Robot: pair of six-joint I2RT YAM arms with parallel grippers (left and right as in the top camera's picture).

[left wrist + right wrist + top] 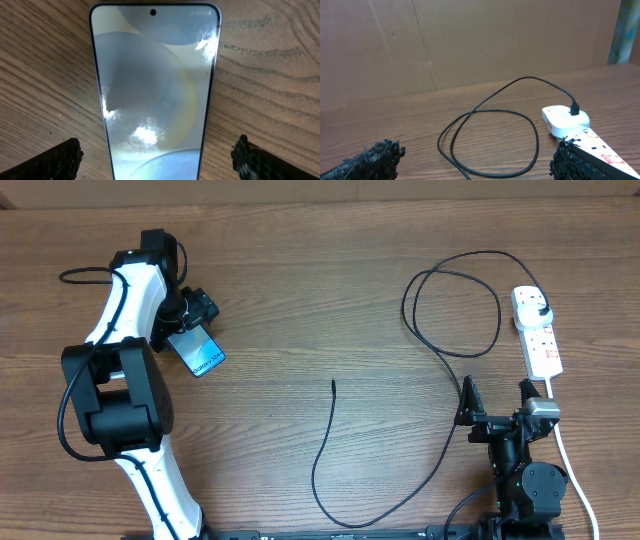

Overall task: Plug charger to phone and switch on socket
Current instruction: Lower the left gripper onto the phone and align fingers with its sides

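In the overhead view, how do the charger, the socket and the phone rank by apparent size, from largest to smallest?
1. charger, by far the widest spread
2. socket
3. phone, though it is partly covered

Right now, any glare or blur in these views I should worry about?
Left wrist: bright glare patches on the phone screen, left fingertips soft at the lower corners. Right wrist: charger cable and power strip sharp, right fingertips blurred. Overhead: even light, no harsh shadows.
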